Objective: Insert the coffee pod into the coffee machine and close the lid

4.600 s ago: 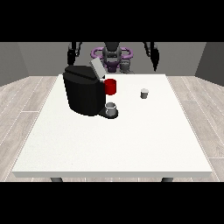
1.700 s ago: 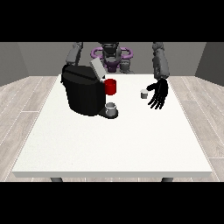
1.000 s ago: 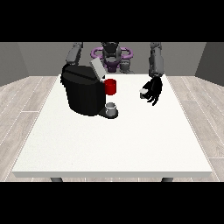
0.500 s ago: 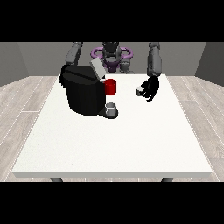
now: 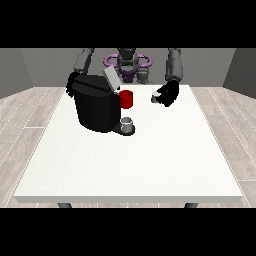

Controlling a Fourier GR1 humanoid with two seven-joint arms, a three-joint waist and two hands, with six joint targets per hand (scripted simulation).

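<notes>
The coffee pod, a small pale cylinder, sits at the left edge of the hand at the view's right, whose curled fingers close round it, above the far part of the table. The coffee machine stands well to the left, its lid tilted up, so the carry should run leftward. The other hand is mostly hidden behind the machine; I cannot tell its fingers.

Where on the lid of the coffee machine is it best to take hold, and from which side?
Probably at the lid's free upper edge, coming from above. It stands tilted open over the black machine, hinged low near the red part, so the top edge is the exposed end. The hand at the view's right is curled at the pod.
</notes>
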